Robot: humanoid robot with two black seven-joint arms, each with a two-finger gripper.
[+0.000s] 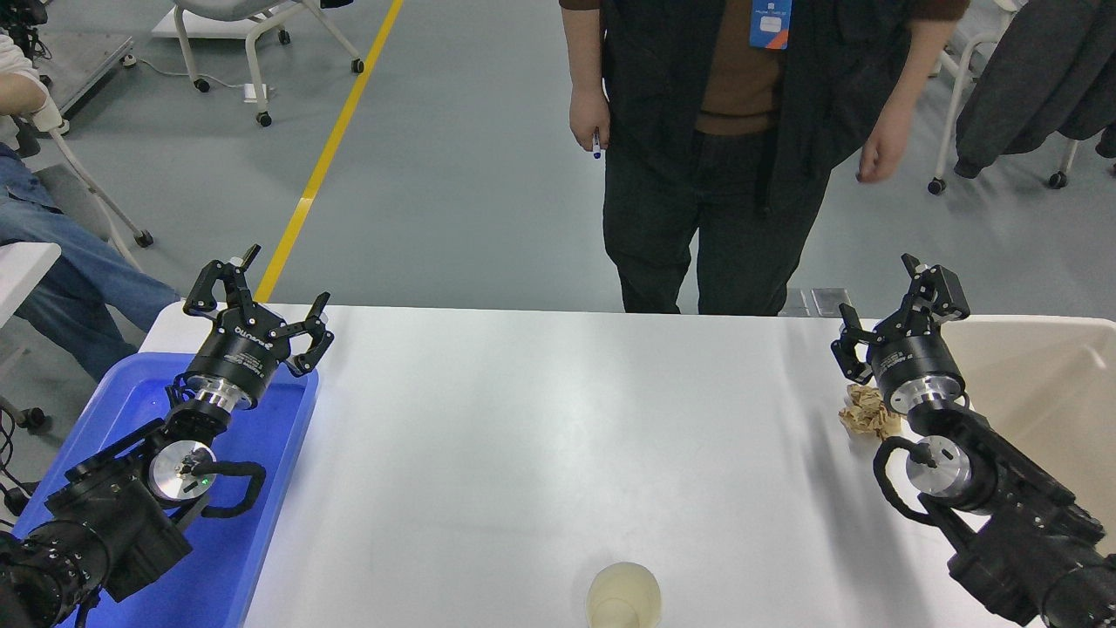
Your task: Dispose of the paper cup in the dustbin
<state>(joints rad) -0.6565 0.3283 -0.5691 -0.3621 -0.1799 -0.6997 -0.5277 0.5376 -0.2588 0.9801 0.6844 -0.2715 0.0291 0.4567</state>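
The paper cup (622, 597) stands upright at the table's near edge, centre, its cream inside showing; nothing touches it. The beige dustbin (1051, 384) sits at the table's right end, partly hidden behind my right arm. My right gripper (889, 301) is open and empty, raised near the bin's left rim, far from the cup. My left gripper (261, 292) is open and empty, parked over the blue tray at the left.
A crumpled brown paper ball (867, 412) lies just left of my right wrist. A blue plastic tray (253, 523) lies under the left arm. A person (741, 148) stands at the far side, centre. Another person sits at the left edge.
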